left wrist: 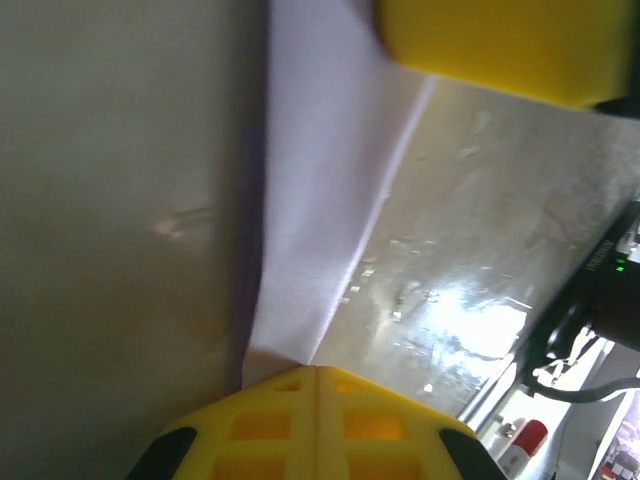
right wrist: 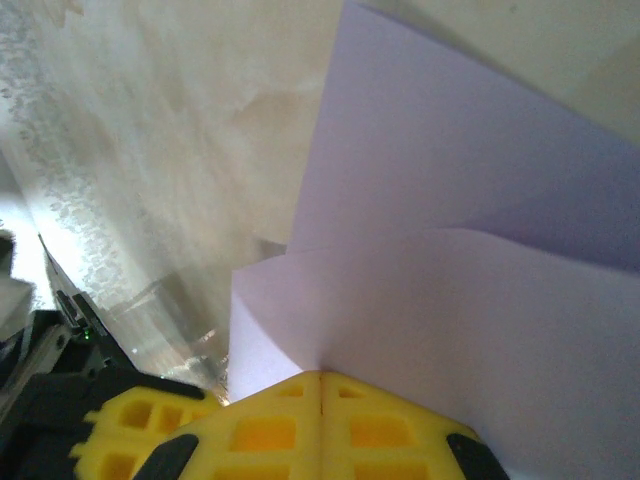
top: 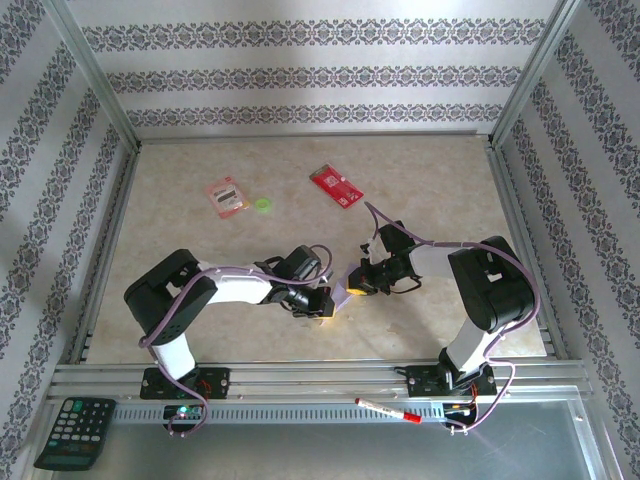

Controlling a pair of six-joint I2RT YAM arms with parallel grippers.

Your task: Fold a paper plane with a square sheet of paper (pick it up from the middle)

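Lilac paper (right wrist: 450,200), one sheet, pinched by both left fingers (left wrist: 250,425) and right fingers (right wrist: 265,432).

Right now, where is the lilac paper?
In the top view, the lilac paper is near the middle of the table, pinched between the left gripper and right gripper.

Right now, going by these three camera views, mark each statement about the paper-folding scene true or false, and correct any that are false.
1. The left gripper and the right gripper are both shut on the lilac paper. True.
2. The lilac paper is one flat, unfolded sheet. False: it shows creases and overlapping flaps.
3. The red card lies on the far part of the table, apart from both grippers. True.
4. The calculator lies right beside the red card. False: it sits at the near left corner, close to the left arm's base.
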